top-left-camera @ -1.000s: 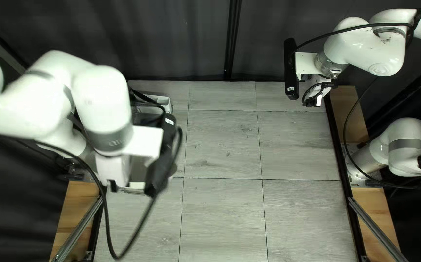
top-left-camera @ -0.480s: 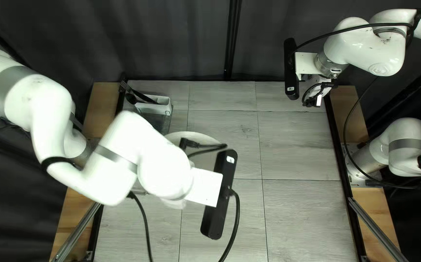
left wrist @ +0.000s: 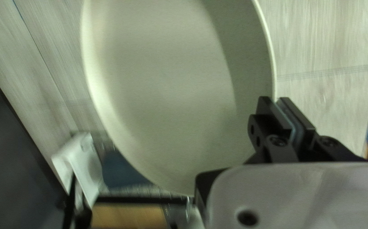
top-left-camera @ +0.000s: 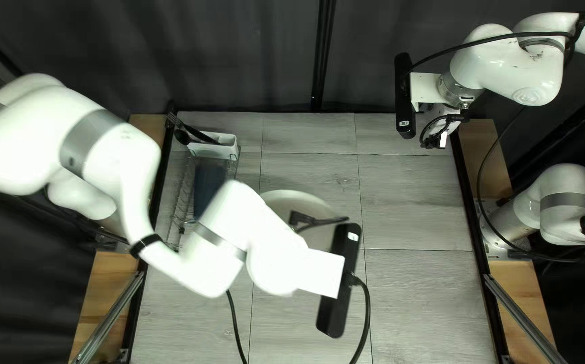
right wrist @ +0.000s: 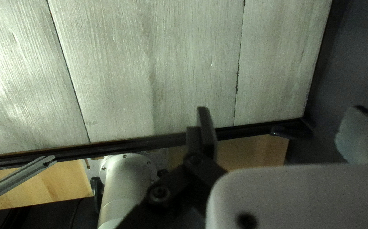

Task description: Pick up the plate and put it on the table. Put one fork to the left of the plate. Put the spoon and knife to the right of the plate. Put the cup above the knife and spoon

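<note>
Your left claw (left wrist: pixel 275 100) is clamped on the rim of the round cream plate (left wrist: pixel 162 85), over the grey wood-look worktop (top-left-camera: pixel 414 296); your right claw (right wrist: pixel 280 107) hangs empty, fingers apart. Nothing's laid yet, by the look of it: black cutlery (top-left-camera: pixel 194 133) sits in the white plastic holder (top-left-camera: pixel 221 152), no cup in sight. Dark curtain (top-left-camera: pixel 252 54) backs the far edge.

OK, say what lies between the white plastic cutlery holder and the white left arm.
A dark blue flat thing, partly hidden by the left arm, with a metal wire rack beside it; the top left view shows this.
</note>
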`<state>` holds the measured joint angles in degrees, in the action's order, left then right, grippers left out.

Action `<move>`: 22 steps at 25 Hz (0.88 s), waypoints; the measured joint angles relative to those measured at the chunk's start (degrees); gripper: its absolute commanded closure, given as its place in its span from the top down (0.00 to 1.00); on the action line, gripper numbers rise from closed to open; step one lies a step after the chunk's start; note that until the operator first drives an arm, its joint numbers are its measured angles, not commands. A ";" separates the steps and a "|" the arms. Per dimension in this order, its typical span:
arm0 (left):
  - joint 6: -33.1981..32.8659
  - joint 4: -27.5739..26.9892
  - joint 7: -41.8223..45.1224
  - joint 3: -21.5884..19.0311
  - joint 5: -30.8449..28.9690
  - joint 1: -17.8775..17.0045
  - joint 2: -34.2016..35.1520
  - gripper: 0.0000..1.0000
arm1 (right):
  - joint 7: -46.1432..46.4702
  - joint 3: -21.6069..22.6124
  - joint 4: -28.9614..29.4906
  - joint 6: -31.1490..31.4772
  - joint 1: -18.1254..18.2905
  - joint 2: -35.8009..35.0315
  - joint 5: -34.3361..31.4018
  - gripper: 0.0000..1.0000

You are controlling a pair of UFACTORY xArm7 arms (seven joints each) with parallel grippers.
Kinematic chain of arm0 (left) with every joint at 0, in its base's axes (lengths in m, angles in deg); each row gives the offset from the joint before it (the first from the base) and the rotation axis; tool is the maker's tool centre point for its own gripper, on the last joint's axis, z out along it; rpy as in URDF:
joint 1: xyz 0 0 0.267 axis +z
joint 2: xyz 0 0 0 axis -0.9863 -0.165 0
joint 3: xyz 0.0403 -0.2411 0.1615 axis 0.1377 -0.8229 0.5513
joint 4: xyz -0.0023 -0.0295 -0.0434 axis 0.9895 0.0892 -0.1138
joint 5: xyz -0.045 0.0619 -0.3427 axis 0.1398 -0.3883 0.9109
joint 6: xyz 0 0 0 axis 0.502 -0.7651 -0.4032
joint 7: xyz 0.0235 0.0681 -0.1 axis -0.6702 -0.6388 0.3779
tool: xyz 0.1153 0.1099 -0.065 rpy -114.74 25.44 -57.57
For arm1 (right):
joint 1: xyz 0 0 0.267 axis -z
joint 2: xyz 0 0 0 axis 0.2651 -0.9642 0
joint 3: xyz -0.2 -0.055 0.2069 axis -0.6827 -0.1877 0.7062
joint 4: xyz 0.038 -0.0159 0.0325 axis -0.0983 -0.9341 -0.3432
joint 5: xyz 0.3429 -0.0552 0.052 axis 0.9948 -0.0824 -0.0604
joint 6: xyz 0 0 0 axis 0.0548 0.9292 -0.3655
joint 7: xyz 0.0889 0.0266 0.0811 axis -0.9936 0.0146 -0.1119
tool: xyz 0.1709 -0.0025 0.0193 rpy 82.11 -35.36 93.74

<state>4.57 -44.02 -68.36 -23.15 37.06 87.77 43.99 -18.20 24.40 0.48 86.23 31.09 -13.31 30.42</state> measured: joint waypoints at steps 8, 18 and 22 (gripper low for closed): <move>-3.47 1.00 2.31 3.31 -10.17 -1.00 -6.06 0.00 | 0.00 0.00 0.00 0.00 0.00 0.00 0.00 1.00; -12.10 5.67 7.09 7.17 -20.68 -1.45 -11.16 0.00 | 0.00 0.00 0.00 0.00 0.00 0.00 0.00 1.00; -14.11 6.38 9.83 8.22 -23.48 -2.04 -12.55 0.00 | 0.00 0.00 0.00 0.00 0.00 0.00 0.00 1.00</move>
<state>-9.54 -37.64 -58.53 -14.93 13.58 85.73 31.43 -18.20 24.40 0.48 86.23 31.09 -13.31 30.43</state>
